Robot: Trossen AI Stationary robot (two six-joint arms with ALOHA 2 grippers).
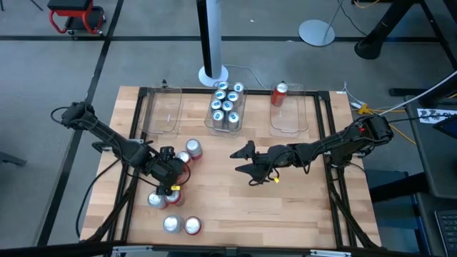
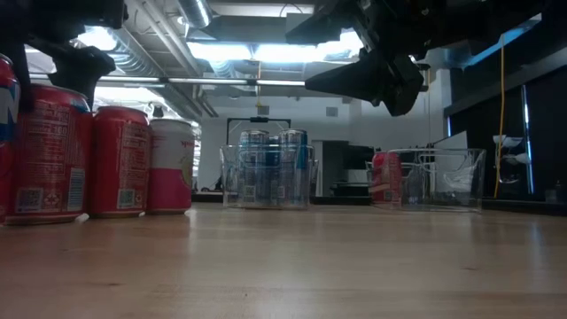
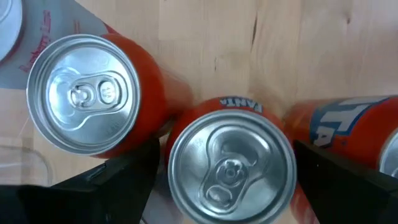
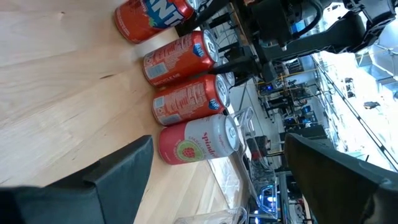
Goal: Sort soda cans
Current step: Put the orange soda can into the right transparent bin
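The counter [image 1: 300,207] is a wooden top that carries three clear plastic bins in a row along its far edge. The left bin [image 1: 163,114] shows no cans. The centre bin [image 1: 227,108] holds a cluster of blue-and-white soda cans [image 1: 226,103]. The right bin [image 1: 293,113] holds one red can [image 1: 279,93] at its far left corner.

The left arm reaches in from the left side of the counter. The left hand [image 1: 170,173] sits directly above the group of loose cans at the near left. Its fingers [image 3: 112,186] stand spread, one on each side of an upright orange Fanta can [image 3: 230,165], and the wrist view shows clear space between can and fingers: nothing is gripped. A second upright orange can [image 3: 87,93] stands just beside it, and a further orange can [image 3: 348,134] lies on the other side.

The right arm reaches in from the right side. The right hand [image 1: 246,164] hangs above the bare middle of the counter, fingers wide apart, holding nothing.

A pink-and-silver can [image 1: 193,148] stands just beyond the left hand. Two more cans [image 1: 181,225] stand side by side near the front edge.
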